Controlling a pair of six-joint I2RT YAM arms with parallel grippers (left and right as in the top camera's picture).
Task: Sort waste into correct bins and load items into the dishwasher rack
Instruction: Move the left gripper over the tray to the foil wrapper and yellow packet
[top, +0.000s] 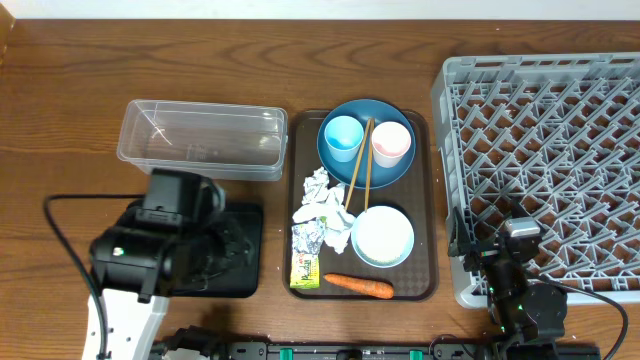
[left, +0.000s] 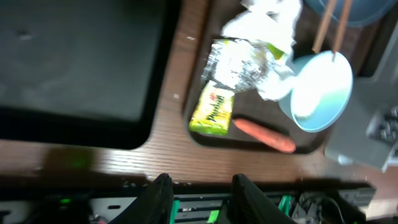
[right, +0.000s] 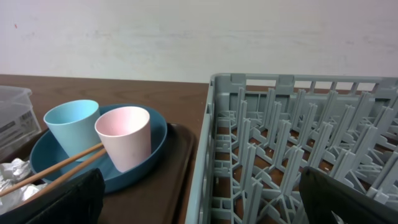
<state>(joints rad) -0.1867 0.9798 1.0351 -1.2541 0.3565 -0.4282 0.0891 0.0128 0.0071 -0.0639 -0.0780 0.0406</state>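
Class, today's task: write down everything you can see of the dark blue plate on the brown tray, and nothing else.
The plate is round, dark blue and smooth, shallow with a raised rim. It lies flat at the far end of the tray. A blue cup and a pink cup stand upright on it, side by side. Two wooden chopsticks lie across it between them, reaching past its near rim.

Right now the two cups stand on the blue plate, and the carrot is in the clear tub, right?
No: the carrot lies on the brown tray, not in the clear tub, as the overhead view shows. The rest is right.
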